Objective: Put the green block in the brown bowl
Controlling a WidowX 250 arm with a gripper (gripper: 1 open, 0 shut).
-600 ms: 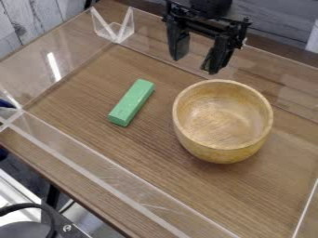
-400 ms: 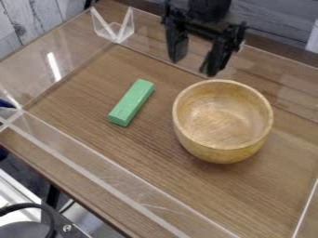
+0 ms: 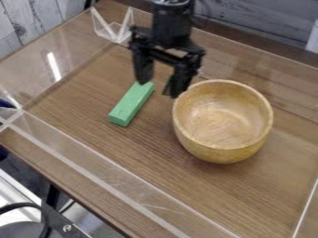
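Observation:
The green block (image 3: 129, 103) lies flat on the wooden table, left of centre, its long side running diagonally. To its right stands the brown bowl (image 3: 222, 119), round and light wood, with nothing inside. My black gripper (image 3: 158, 82) hangs open just above and to the right of the block's far end, between block and bowl. Its fingers (image 3: 173, 78) point down with nothing between them.
Clear plastic walls (image 3: 50, 139) ring the table on the left, front and back. A clear corner bracket (image 3: 112, 25) stands at the back left. Grey planks show behind the table at upper left.
The gripper has moved left and forward, from behind the bowl to just above the block's far end. It stays open. Block and bowl have not moved.

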